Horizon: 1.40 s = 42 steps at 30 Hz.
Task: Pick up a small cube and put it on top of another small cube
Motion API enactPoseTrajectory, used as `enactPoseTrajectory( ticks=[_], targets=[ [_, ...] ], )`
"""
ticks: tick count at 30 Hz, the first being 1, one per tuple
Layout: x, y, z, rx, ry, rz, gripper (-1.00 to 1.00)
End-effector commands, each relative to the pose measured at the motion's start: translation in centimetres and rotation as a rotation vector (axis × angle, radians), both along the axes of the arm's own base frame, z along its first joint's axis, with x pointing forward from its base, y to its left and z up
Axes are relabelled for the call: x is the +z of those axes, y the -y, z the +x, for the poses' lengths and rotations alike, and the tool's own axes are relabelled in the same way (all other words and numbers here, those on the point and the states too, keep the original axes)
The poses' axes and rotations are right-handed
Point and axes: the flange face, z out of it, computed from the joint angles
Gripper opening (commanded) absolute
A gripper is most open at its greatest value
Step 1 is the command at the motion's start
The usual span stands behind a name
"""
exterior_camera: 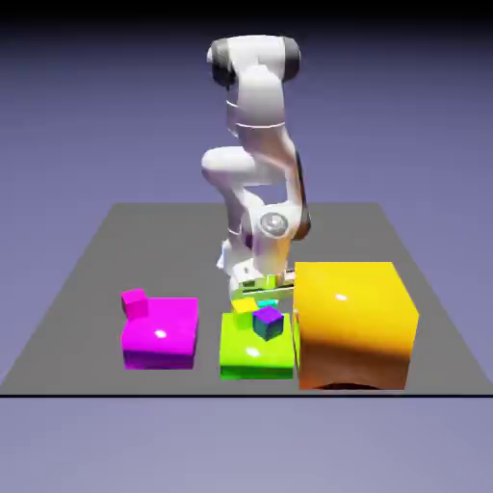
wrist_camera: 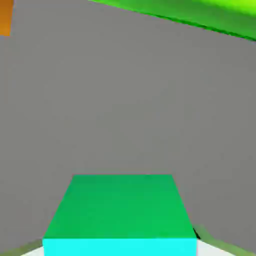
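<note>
The small cube (wrist_camera: 120, 210), teal with a green-shaded top, fills the bottom middle of the hand view, over the grey table. My gripper (wrist_camera: 120, 251) is shut on it, and slivers of pale fingertips (wrist_camera: 222, 247) show at its lower corners. In the exterior view the gripper (exterior_camera: 258, 282) is down low just behind the green block (exterior_camera: 252, 354), which hides most of the cube in it. A tiny yellow cube (exterior_camera: 244, 305) and a tiny purple-topped cube (exterior_camera: 268, 321) rest on that green block.
A big orange block (exterior_camera: 354, 323) stands right beside the gripper, on the exterior view's right. A magenta block (exterior_camera: 161, 334) with a tiny magenta cube (exterior_camera: 135, 302) on it lies at the left. Green block edge (wrist_camera: 200, 15) and orange corner (wrist_camera: 5, 17) show in the hand view.
</note>
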Motion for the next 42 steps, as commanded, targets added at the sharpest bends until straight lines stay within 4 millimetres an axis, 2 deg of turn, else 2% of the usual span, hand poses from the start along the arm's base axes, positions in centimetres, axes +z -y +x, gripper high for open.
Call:
enactPoseTrajectory(
  ticks=[1,5,6,14,19,26,29,39,41,42],
  targets=[
    [0.8,0.0,0.1,-0.001,0.000,0.000,-1.00],
    [3.7,0.0,0.3,-0.001,-0.001,0.000,-1.00],
    [3.7,0.0,0.3,-0.001,-0.001,0.000,-1.00],
    [1.0,4.4,0.7,0.205,-0.129,-0.003,-1.00],
    [3.1,6.9,4.3,0.061,-0.087,-0.035,-1.00],
    [7.3,11.0,9.0,-0.186,-0.017,-0.087,-1.00],
    [10.3,11.1,10.9,-0.380,0.017,-0.094,-1.00],
    [18.0,8.1,14.1,-0.815,0.026,0.009,-1.00],
    [16.3,7.7,13.4,-0.752,-0.001,0.000,-1.00],
    [16.3,7.7,13.4,-0.752,-0.001,0.000,-1.00]
  ],
)
